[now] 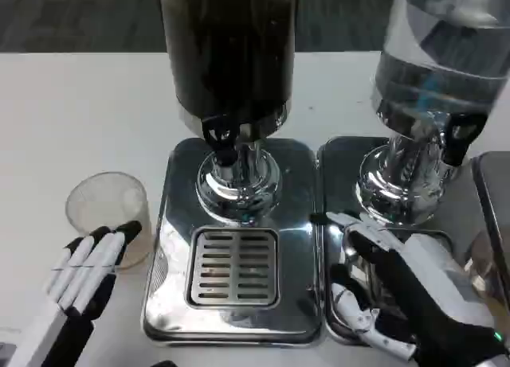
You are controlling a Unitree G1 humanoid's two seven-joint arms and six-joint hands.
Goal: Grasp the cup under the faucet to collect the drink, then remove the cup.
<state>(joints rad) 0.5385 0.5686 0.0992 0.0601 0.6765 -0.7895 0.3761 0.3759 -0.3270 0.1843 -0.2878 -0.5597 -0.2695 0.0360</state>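
A clear plastic cup (107, 212) stands upright on the white table, left of the chrome drip base (177, 247). My left hand (86, 270) hovers just in front of the cup with its fingers stretched out together, the tips touching or nearly touching the cup's near side; it holds nothing. The dark drink dispenser (229, 48) towers over the base, and its black faucet (220, 138) hangs above the drip grate (233, 265). My right hand (402, 287) hovers with spread fingers over the second drip base, empty.
A second dispenser with a clear tank (442, 56) and its own black faucet (462, 132) stands on the right. Another chrome edge (496, 192) shows at the far right. White tabletop (64, 120) stretches to the left and behind the cup.
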